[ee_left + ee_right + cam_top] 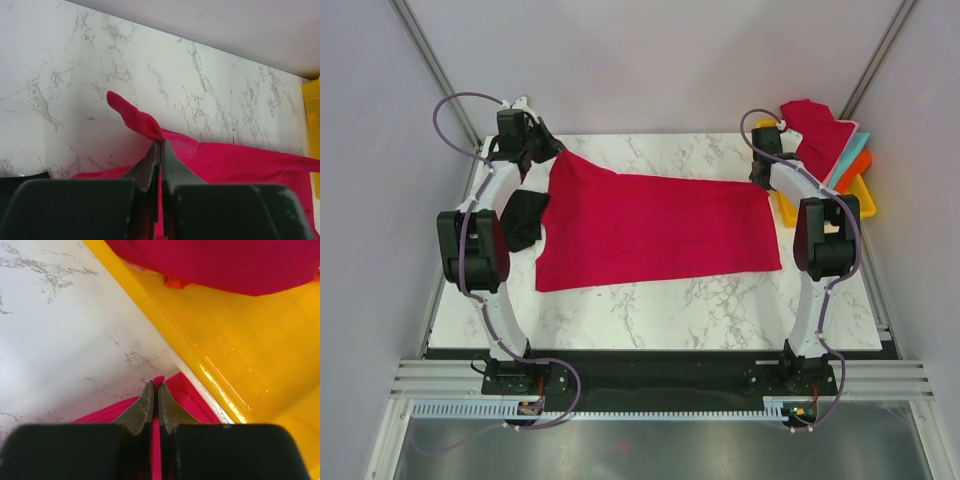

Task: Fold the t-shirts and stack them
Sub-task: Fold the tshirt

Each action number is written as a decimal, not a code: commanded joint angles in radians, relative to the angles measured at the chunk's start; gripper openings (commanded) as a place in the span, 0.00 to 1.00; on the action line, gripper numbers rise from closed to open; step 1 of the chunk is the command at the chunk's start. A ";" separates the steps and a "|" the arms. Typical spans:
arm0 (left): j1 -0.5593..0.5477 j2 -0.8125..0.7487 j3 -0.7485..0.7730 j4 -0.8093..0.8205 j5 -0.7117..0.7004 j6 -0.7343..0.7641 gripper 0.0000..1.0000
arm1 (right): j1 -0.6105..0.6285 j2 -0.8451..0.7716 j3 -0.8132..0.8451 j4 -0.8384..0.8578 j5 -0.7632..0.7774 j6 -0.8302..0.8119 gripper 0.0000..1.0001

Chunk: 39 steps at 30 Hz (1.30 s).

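left end effector (160, 143): we see it clenched on a far corner of the red t-shirt (650, 225), with a peak of cloth standing up just past its tips.
right end effector (155, 386): we see it pinched tight on the same shirt's other far corner, red cloth caught between the fingers.
red t-shirt: it lies spread on the desk (670, 310), spanning from one end effector to the other.
black t-shirt (523, 218): crumpled behind the left end effector, under that arm, touching the red one's edge.
yellow tray (225, 330): just right of the right end effector, at the desk edge.
tray load: we see a crimson t-shirt (817, 130) on top, with a teal t-shirt (850, 150) and an orange t-shirt (858, 168) peeking out below.
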 commanded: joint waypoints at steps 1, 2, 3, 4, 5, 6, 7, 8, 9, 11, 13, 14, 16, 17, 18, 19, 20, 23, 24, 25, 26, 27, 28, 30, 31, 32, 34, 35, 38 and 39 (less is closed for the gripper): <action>0.003 -0.079 -0.046 0.024 0.006 0.057 0.02 | -0.004 -0.068 -0.044 0.019 0.007 0.008 0.00; 0.003 -0.095 -0.055 0.024 0.007 0.055 0.02 | -0.004 -0.077 -0.053 0.021 0.007 0.009 0.00; 0.003 -0.102 -0.076 0.027 0.009 0.051 0.02 | -0.003 -0.083 -0.059 0.019 0.002 0.009 0.00; 0.001 -0.110 -0.089 0.027 0.010 0.050 0.02 | -0.003 -0.089 -0.076 0.019 0.002 0.008 0.00; 0.003 -0.118 -0.100 0.032 0.012 0.049 0.02 | -0.003 -0.100 -0.084 0.019 0.002 0.008 0.00; 0.003 -0.133 -0.122 0.032 0.012 0.050 0.02 | -0.001 -0.107 -0.090 0.019 0.002 0.006 0.00; 0.003 -0.141 -0.132 0.034 0.012 0.052 0.02 | -0.001 -0.114 -0.105 0.019 0.007 0.008 0.00; 0.003 -0.153 -0.144 0.038 0.012 0.054 0.02 | 0.000 -0.129 -0.114 0.019 0.011 0.008 0.00; 0.003 -0.174 -0.170 0.040 0.010 0.057 0.02 | 0.000 -0.138 -0.124 0.019 0.015 0.009 0.00; 0.003 -0.196 -0.196 0.047 0.007 0.058 0.02 | -0.001 -0.166 -0.151 0.019 0.022 0.011 0.00; 0.003 -0.242 -0.238 0.049 0.001 0.064 0.02 | 0.002 -0.189 -0.182 0.019 0.027 0.009 0.00; 0.001 -0.242 -0.238 0.049 0.001 0.066 0.02 | 0.002 -0.196 -0.182 0.019 0.028 0.009 0.00; 0.003 -0.277 -0.268 0.050 -0.005 0.070 0.02 | 0.002 -0.218 -0.205 0.021 0.028 0.011 0.00; 0.001 -0.290 -0.290 0.052 -0.006 0.070 0.02 | 0.002 -0.226 -0.213 0.019 0.030 0.008 0.00; 0.003 -0.300 -0.301 0.058 -0.009 0.072 0.02 | 0.003 -0.232 -0.226 0.021 0.030 0.008 0.00; 0.001 -0.325 -0.311 0.058 -0.014 0.073 0.02 | 0.005 -0.248 -0.233 0.019 0.033 0.003 0.00; 0.003 -0.337 -0.334 0.060 -0.019 0.073 0.02 | 0.005 -0.256 -0.240 0.021 0.038 0.002 0.00; 0.003 -0.385 -0.379 0.074 -0.026 0.073 0.02 | 0.009 -0.290 -0.265 0.021 0.047 -0.003 0.00; 0.003 -0.395 -0.390 0.075 -0.031 0.073 0.02 | 0.012 -0.299 -0.277 0.019 0.051 -0.003 0.00; 0.003 -0.408 -0.400 0.081 -0.032 0.072 0.02 | 0.013 -0.313 -0.283 0.021 0.051 -0.003 0.00; 0.003 -0.427 -0.420 0.081 -0.033 0.070 0.02 | 0.013 -0.319 -0.289 0.021 0.053 -0.001 0.00; 0.003 -0.437 -0.429 0.083 -0.040 0.070 0.02 | 0.014 -0.325 -0.300 0.021 0.054 -0.001 0.00; 0.003 -0.448 -0.437 0.081 -0.046 0.070 0.02 | 0.016 -0.339 -0.305 0.022 0.056 -0.001 0.00; 0.003 -0.477 -0.460 0.081 -0.055 0.075 0.02 | 0.014 -0.353 -0.320 0.021 0.058 -0.003 0.00; 0.001 -0.486 -0.468 0.081 -0.059 0.077 0.02 | 0.016 -0.361 -0.325 0.021 0.061 -0.004 0.00; 0.003 -0.504 -0.482 0.081 -0.065 0.081 0.02 | 0.014 -0.365 -0.331 0.021 0.062 -0.005 0.00; 0.001 -0.520 -0.497 0.081 -0.068 0.083 0.02 | 0.014 -0.379 -0.342 0.021 0.065 -0.003 0.00; 0.003 -0.527 -0.511 0.080 -0.069 0.081 0.02 | 0.016 -0.382 -0.345 0.021 0.064 -0.001 0.00; 0.003 -0.558 -0.534 0.074 -0.075 0.081 0.02 | 0.014 -0.387 -0.349 0.022 0.064 0.002 0.00; 0.001 -0.570 -0.538 0.070 -0.078 0.081 0.02 | 0.014 -0.385 -0.348 0.024 0.064 0.002 0.00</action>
